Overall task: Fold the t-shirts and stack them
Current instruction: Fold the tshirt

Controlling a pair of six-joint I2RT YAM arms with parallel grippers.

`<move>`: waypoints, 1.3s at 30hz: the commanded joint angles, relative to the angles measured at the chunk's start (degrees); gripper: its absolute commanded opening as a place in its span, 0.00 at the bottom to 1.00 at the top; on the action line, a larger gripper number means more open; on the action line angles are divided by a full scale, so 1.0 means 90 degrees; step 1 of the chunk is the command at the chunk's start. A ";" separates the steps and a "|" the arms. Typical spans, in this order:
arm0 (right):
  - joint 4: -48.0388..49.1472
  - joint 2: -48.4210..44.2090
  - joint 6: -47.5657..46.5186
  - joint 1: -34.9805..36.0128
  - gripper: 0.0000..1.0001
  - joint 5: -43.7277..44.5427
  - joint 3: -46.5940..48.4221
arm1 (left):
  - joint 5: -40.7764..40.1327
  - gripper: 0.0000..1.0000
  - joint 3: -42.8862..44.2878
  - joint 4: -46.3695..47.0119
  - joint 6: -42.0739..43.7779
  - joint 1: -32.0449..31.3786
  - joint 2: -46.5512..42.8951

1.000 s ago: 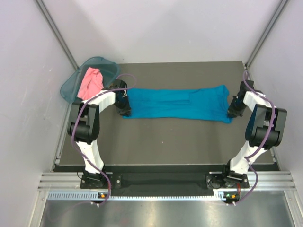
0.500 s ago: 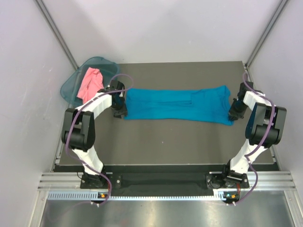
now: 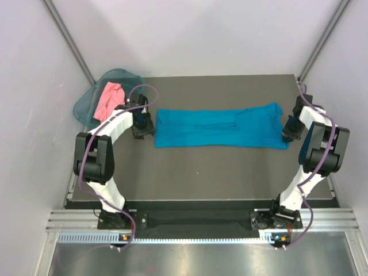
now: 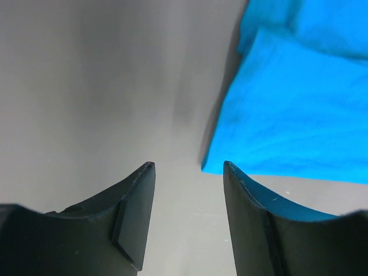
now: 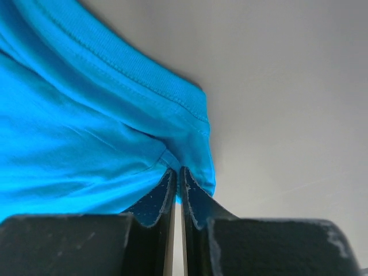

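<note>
From above, the fingers of both arms are hidden under their wrists, so only the wrist cameras show the grips. The left end effector (image 4: 188, 167) is partly open and holds nothing. Bare worktop (image 3: 218, 172) lies between its fingers, and a corner of the teal-blue t-shirt (image 3: 218, 129) lies just ahead of its right fingertip, without touching it. The right end effector (image 5: 177, 171) is closed to a thin slit, with the shirt's stitched hem corner nipped at the tips. How far the cloth reaches in between them is hidden. The shirt lies flat, folded into a long band that stretches from one end effector to the other, with its long axis running across the worktop. Both wrist views cut it off, and which end is the neck cannot be made out. Beyond and outward of the left end effector, the salmon-pink t-shirt (image 3: 109, 99) lies crumpled in the basket (image 3: 85, 108), its shape unclear.
</note>
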 commanded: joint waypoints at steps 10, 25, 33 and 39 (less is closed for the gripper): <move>-0.0140 0.1232 0.0174 -0.0284 0.02 0.0816 0.2210 | 0.0940 0.56 -0.0393 0.0556 -0.0216 -0.0422 -0.0202; -0.0297 -0.0338 0.0076 -0.0060 0.59 0.0534 0.1276 | 0.0852 0.62 0.1273 0.0265 0.0925 -0.0374 0.0615; -0.0035 -0.1334 0.0660 0.1415 0.67 -0.0597 0.0495 | 0.1516 0.66 0.2758 0.0215 0.1141 -0.0012 0.1964; 0.0279 -0.1083 0.0895 0.1211 0.69 -0.0951 0.0532 | 0.1897 0.65 0.2808 0.1074 0.1150 -0.0012 0.2326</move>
